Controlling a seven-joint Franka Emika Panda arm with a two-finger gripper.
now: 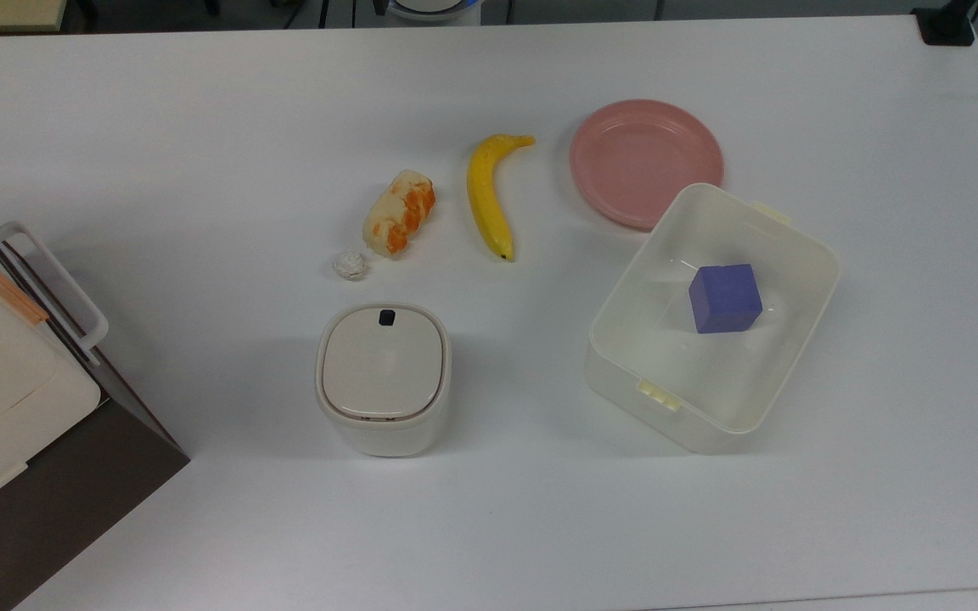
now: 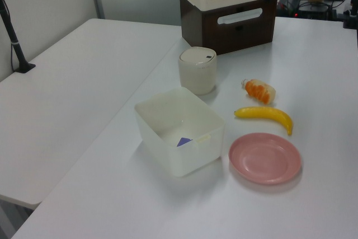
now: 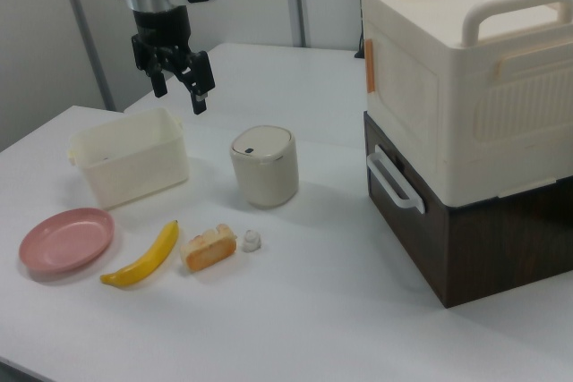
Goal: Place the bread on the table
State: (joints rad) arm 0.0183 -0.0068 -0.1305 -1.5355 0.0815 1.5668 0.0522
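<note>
In the right view, near the camera, the bread [image 3: 209,248] is lying flat on the table [image 3: 295,310], free of any grip, with the tiny white ball of paper [image 3: 251,240] sitting just beside it on the right view's right and the yellow banana [image 3: 143,257] lying close on the right view's left. The round pink plate [image 3: 66,240] is resting a little beyond the banana's far tip, toward the right view's left edge. Behind the bread the small lidded cream canister [image 3: 264,165] is standing upright, and on the right view's right a large cream box with handles [image 3: 466,78] is sitting on top of a dark brown cabinet [image 3: 466,230]. Farther back, the open white tub [image 3: 131,167] is standing near the plate; in the top view it is holding a purple cube [image 1: 725,298], and its rim is overlapping the plate's edge there. In the top view the bread [image 1: 400,213] is lying between the paper ball [image 1: 351,265] and the banana [image 1: 489,195], touching neither. The gripper [image 3: 179,87] is hanging high in the air at the table's near side in the right view, well apart from the bread, its two dark fingers [image 3: 201,87] spread apart and holding nothing.
</note>
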